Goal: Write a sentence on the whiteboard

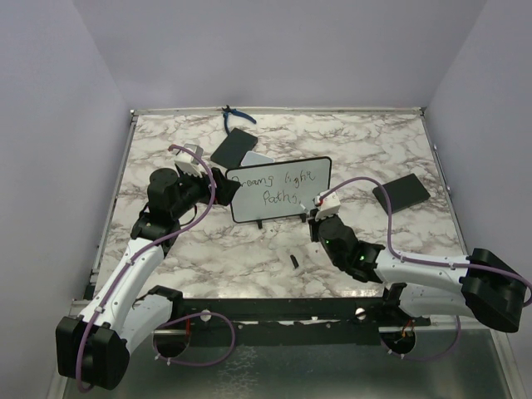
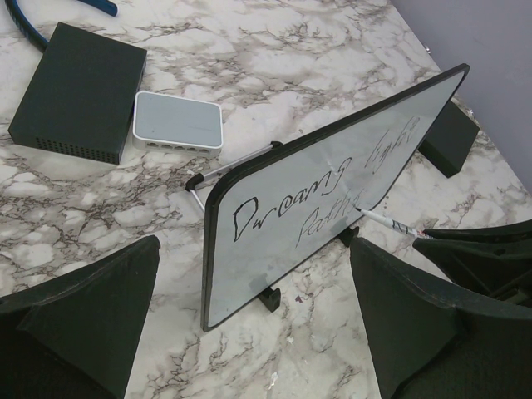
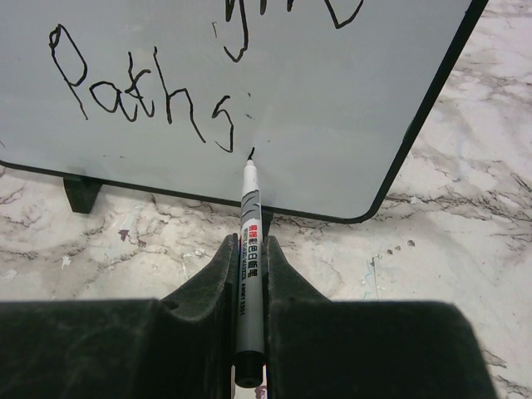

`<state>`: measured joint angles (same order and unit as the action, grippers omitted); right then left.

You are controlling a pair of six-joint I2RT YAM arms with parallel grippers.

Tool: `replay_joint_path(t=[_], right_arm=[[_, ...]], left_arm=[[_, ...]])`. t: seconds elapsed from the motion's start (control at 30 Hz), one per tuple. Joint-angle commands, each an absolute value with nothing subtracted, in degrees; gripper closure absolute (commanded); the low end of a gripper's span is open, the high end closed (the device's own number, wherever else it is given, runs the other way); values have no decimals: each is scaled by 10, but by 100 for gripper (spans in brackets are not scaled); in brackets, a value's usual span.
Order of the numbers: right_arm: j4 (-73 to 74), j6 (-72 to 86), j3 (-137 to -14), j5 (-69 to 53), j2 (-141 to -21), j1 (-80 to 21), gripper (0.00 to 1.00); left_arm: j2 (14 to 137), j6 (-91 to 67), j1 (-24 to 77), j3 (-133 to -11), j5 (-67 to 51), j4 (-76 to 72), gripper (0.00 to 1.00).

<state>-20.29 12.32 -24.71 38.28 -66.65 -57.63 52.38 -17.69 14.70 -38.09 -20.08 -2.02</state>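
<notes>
The whiteboard stands upright on its two black feet mid-table, also seen in the left wrist view and the right wrist view. The sentence is in dark marker on two lines; "Dreams light" over "Paths"; "Paths" fills the right wrist view. My right gripper is shut on a white marker, whose tip meets the board at a small fresh mark just right of the final "s". My left gripper is open, its fingers wide apart in front of the board's left end, not touching it.
Behind the board lie a flat black box and a small grey-white pad. A blue-handled tool rests at the far edge. Another flat black box lies to the right. A small black cap sits in front.
</notes>
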Motion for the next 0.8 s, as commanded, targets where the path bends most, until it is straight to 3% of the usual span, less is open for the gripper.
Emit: replay_joint_path(t=[0.0, 0.27, 0.4, 0.77], right_arm=[[-221, 114, -259, 403, -661, -572, 99], [-205, 116, -261, 385, -653, -572, 100], [-175, 95, -260, 316, -618, -572, 99], [-42, 142, -303, 301, -551, -572, 99]], left_arm=[[517, -173, 145, -375, -204, -25, 3], [517, -171, 144, -375, -204, -25, 3], [510, -167, 145, -375, -190, -22, 4], [470, -121, 175, -390, -76, 37, 6]])
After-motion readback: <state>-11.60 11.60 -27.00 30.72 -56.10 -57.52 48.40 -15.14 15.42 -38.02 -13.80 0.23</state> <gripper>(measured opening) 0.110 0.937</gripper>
